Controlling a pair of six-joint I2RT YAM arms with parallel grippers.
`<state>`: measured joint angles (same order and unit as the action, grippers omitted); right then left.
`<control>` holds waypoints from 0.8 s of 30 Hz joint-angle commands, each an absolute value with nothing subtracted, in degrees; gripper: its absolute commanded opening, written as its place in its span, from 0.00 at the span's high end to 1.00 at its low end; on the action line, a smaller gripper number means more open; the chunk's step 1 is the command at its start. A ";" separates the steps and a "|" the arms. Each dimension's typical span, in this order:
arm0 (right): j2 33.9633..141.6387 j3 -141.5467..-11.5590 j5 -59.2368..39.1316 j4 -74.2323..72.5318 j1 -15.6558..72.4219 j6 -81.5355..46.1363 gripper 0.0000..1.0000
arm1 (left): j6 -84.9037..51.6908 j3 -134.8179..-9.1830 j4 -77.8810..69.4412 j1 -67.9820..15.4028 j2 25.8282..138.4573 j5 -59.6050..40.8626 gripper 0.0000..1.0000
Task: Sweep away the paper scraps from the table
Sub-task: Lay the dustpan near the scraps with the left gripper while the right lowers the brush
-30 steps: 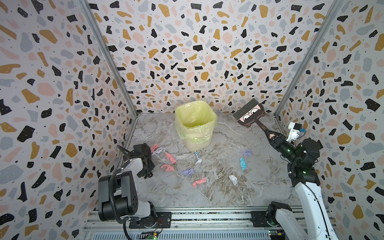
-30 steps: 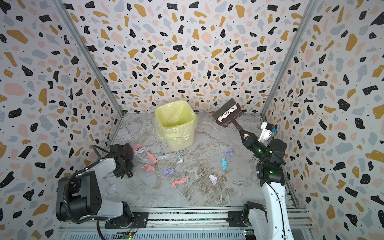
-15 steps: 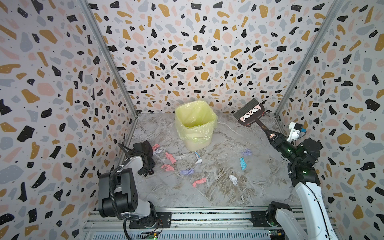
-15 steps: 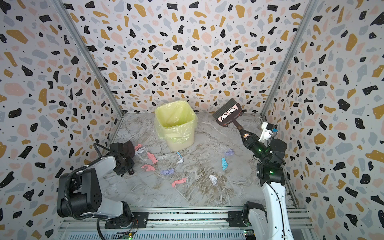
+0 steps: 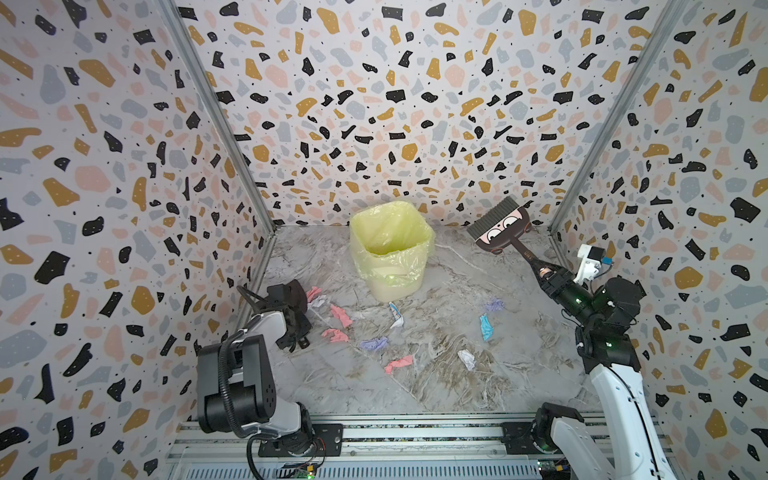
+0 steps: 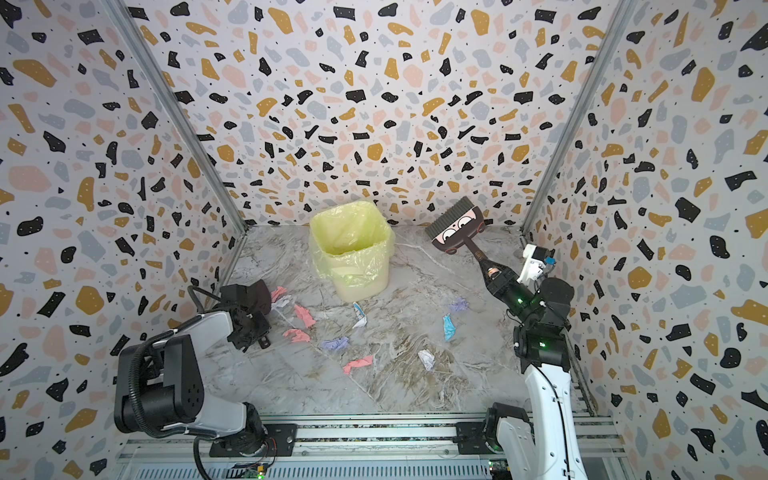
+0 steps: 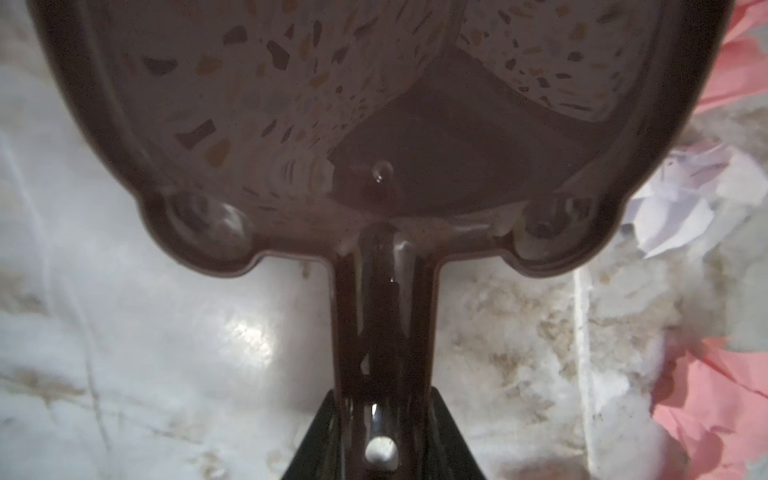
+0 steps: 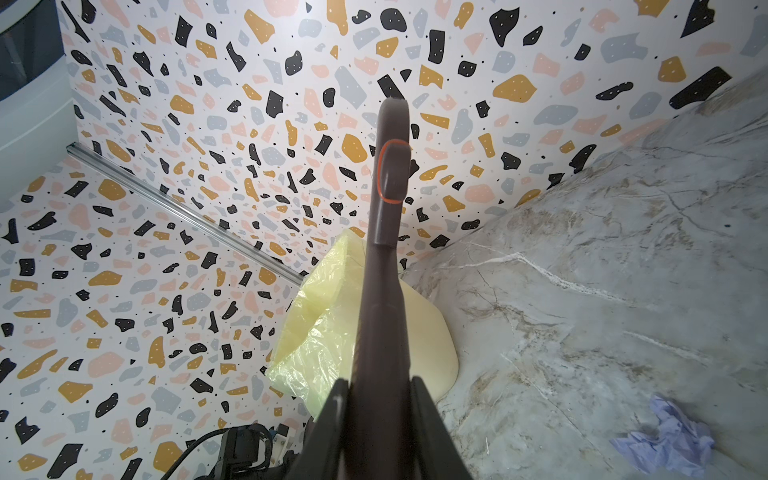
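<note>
Walls (image 5: 374, 104) are covered in a terrazzo pattern: black, ochre, pink & grey-blue chips w/ tiny white dots, on white. Table (image 5: 436, 374) is marbled grey-white w/ beige-brown veins. Bin (image 5: 399, 289) is seen as cream, its liner (image 5: 386, 232) as see-through pale yellow. Brush (image 5: 500, 226) is dark brown w/ grey bristles & a cartoon face printed on it. Dustpan (image 7: 457, 137) is glossy dark brown; the wall pattern is mirrored in it. Paper scraps (image 5: 398, 364) are found in pink, lilac, lt blue & white.

Detail: I have eased the left gripper (image 7: 380, 444) and its dustpan (image 5: 296, 293) slightly toward the back wall (image 5: 395, 124); the pan's rim now lies just beside the nearest paper scraps (image 5: 316, 297).
</note>
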<state>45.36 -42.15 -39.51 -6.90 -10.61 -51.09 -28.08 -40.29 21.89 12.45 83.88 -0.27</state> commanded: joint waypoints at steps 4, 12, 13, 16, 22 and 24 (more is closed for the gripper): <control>44.78 -44.24 -40.31 -7.53 -10.74 -49.37 1.00 | -27.90 -42.65 29.72 12.04 77.08 -0.04 0.86; 46.02 -48.51 -39.16 -2.33 -9.30 -45.55 1.00 | -26.02 -51.15 36.17 10.66 67.08 4.80 0.91; 46.22 -49.11 -39.03 -1.61 -9.10 -44.99 1.00 | -25.88 -52.38 36.86 10.42 65.67 4.99 0.92; 46.92 -51.00 -38.46 0.49 -8.48 -43.52 1.00 | -25.64 -55.93 38.15 8.58 62.85 5.75 0.95; 48.73 -56.86 -35.73 7.65 -6.10 -38.22 1.00 | -23.18 -66.59 42.28 -0.83 62.94 10.19 0.97; 49.36 -59.52 -34.29 11.17 -5.47 -35.95 1.00 | -22.44 -71.07 43.81 -5.24 63.75 12.76 0.98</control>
